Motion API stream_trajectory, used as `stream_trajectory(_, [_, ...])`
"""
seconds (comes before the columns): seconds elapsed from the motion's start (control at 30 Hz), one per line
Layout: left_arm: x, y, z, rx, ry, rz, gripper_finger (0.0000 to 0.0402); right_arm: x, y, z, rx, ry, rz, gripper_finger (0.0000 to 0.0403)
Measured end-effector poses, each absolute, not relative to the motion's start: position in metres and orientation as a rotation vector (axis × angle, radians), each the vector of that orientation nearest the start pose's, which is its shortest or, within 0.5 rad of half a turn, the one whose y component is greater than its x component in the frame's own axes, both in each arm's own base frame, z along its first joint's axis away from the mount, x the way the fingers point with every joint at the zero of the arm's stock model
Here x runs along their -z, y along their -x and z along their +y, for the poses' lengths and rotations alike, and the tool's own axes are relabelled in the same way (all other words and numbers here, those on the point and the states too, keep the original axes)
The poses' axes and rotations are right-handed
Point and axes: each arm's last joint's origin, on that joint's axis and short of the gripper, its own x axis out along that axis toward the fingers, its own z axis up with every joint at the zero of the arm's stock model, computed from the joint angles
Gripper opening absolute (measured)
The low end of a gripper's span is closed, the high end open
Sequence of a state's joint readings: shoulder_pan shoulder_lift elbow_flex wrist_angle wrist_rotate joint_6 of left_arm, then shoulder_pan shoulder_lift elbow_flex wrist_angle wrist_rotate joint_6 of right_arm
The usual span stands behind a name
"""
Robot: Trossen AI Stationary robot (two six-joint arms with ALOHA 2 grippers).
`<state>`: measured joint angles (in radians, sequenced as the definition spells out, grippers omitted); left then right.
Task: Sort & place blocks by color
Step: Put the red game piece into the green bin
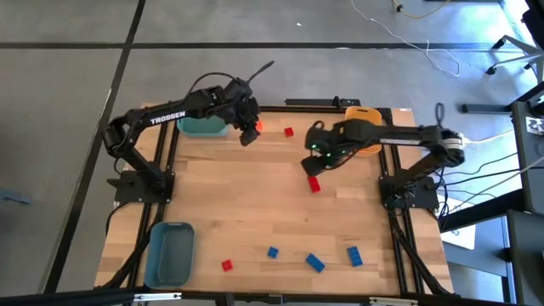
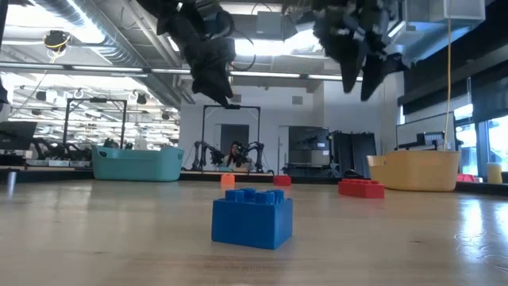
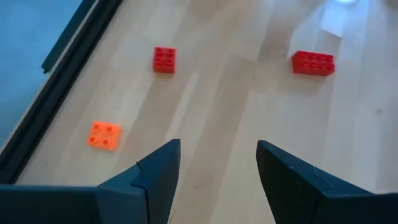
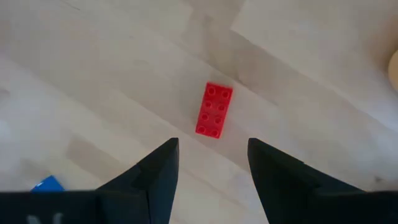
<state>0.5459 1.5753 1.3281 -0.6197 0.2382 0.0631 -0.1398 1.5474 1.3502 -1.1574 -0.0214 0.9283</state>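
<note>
The right gripper (image 4: 208, 165) hangs released, fingers spread, above the long red plastic brick (image 4: 214, 110) lying mid-table. The left gripper (image 3: 217, 168), likewise released and empty, hovers near the small orange square block (image 3: 104, 135) beside the teal bin (image 1: 202, 127).

The left gripper (image 3: 217, 163) hangs over the wooden table (image 3: 249, 99) with its two dark fingers (image 3: 155, 171) apart and nothing between them. A small orange block (image 3: 104, 135) lies near the table's dark edge. A small red block (image 3: 164, 60) and a longer red block (image 3: 313, 63) lie farther out
</note>
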Motion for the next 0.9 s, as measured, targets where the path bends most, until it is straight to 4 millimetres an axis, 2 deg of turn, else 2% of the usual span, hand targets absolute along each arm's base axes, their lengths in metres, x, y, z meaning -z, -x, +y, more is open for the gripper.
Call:
stream_trajectory(0.1, [-0.294, -0.290, 0.164, -0.252, 0.269, 0.816, 0.0204, -0.266, -0.295, -0.039, 0.773, -0.903, 1.264, 0.0193])
stream_trajectory(0.33, [-0.312, -0.277, 0.152, -0.241, 0.218, 0.807, 0.0204, -0.230, -0.315, -0.036, 0.790, -0.892, 1.391, 0.0193])
stream_trajectory(0.67, [-0.349, -0.251, 0.139, -0.288, 0.157, 0.692, 0.0204, -0.195, -0.330, -0.036, 0.802, -0.850, 1.482, 0.0193])
stream_trajectory(0.9, [-0.364, -0.237, 0.132, -0.316, 0.135, 0.640, 0.0204, -0.171, -0.337, -0.037, 0.807, -0.800, 1.558, 0.0193])
